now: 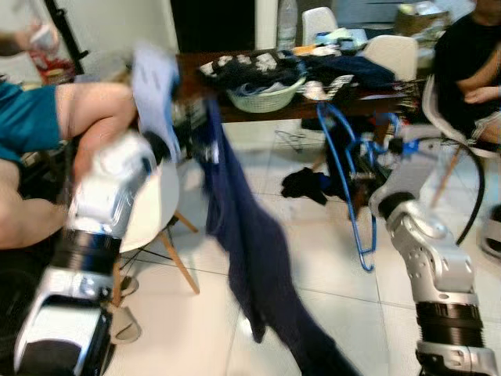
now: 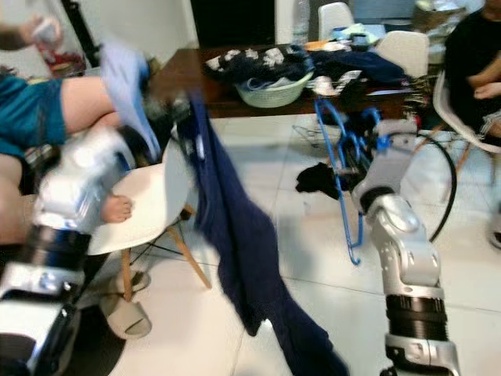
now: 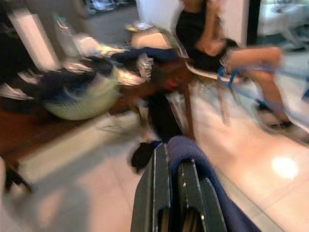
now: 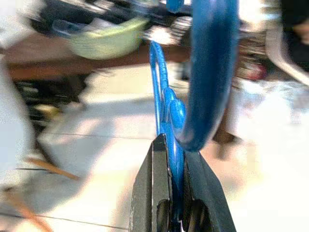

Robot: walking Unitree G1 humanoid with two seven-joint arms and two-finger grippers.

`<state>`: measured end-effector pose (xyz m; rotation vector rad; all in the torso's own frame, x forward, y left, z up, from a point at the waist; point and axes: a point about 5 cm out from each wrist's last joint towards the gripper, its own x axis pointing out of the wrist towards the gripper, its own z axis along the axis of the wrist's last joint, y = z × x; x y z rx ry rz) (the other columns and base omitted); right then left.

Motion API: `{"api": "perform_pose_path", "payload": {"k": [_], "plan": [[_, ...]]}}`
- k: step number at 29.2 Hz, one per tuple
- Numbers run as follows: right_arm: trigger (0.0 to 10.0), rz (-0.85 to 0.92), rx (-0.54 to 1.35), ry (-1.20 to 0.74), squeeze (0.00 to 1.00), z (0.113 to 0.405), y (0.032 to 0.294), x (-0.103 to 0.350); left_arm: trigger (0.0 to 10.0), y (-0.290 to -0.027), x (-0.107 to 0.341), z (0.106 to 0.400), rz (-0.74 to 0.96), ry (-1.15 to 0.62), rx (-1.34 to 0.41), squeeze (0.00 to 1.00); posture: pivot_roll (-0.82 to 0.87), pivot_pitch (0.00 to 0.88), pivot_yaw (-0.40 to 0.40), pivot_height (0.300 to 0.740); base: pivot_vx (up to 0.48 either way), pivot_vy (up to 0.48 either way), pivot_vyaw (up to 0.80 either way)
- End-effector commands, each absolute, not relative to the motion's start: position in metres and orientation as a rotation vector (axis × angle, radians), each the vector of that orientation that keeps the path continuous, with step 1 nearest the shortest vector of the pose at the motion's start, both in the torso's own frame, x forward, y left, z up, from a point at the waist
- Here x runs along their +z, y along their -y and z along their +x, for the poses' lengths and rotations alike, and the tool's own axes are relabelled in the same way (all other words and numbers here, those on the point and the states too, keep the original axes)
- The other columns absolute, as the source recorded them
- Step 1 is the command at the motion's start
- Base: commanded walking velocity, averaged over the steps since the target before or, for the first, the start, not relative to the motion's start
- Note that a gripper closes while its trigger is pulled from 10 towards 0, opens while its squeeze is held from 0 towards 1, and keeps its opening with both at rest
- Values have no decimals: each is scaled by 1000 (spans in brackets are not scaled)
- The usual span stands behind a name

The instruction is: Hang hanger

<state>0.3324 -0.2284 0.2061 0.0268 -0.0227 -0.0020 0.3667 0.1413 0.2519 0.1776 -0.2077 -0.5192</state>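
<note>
Left eye view, blurred: the left gripper [image 1: 182, 129], raised at the robot's left, holds up one dark blue garment [image 1: 250, 251] that hangs down to the tiled floor [image 1: 313, 266]. The right gripper [image 1: 374, 153], out to the right, holds one blue hanger [image 1: 348, 184] that hangs downward. Behind stand one brown table [image 1: 258, 106] with one pale basket [image 1: 266, 98] of clothes and several white chairs [image 1: 156, 207]. Two people sit at the edges, one at left, one at far right.

Right eye view: the same scene, with one black cloth [image 2: 317, 178] on the floor beside the hanger.

Left wrist view: the two black fingers [image 3: 159, 193] are pressed together on a fold of the garment.

Right wrist view: the two fingers [image 4: 157, 188] are clamped on the hanger's blue wire.
</note>
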Motion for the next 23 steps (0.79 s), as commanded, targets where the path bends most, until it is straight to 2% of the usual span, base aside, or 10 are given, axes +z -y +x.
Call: {"api": "perform_pose_path", "payload": {"k": [1, 3, 5, 8, 9, 10, 13, 15, 18, 23], "plan": [[10000, 24, -6, -35, 0, 330, 229, 192, 10000, -152, 233, 367, 201, 157, -470, 0, 59, 101, 28, 740, 0, 0, -800], [10000, 24, -6, -35, 0, 330, 229, 192, 10000, -152, 233, 367, 201, 157, -470, 0, 59, 101, 28, 740, 0, 0, -800], [10000, 7, -15, -100, 0, 320, 233, 172, 10000, -167, 195, 364, 241, 47, -417, 0, 40, 108, 27, 740, 0, 0, -800], [10000, 7, -15, -100, 0, 320, 233, 172, 10000, -167, 195, 364, 241, 47, -417, 0, 40, 108, 27, 740, 0, 0, -800], [10000, -3, -22, -145, 0, 313, 236, 158, 10000, -174, 174, 360, 234, -19, -411, 0, 31, 113, 27, 740, 0, 0, -800], [10000, -3, -22, -145, 0, 313, 236, 158, 10000, -174, 174, 360, 234, -19, -411, 0, 31, 113, 27, 740, 0, 0, -800], [10000, 0, 8, -220, 0, 294, 234, 133, 10000, -175, 140, 343, 210, -124, -483, 0, 20, 122, 26, 740, 0, 0, -800], [10000, 0, 8, -220, 0, 294, 234, 133, 10000, -175, 140, 343, 210, -124, -483, 0, 20, 122, 26, 740, 0, 0, -800], [10000, 93, 67, -246, 0, 275, 221, 115, 10000, -161, 110, 317, 104, -219, -647, 0, 14, 136, 19, 740, 0, 0, -800], [10000, 150, 139, -221, 0, 271, 210, 115, 10000, -164, 109, 318, -56, -236, -673, 0, 14, 142, 17, 740, 0, 0, -800]]}}
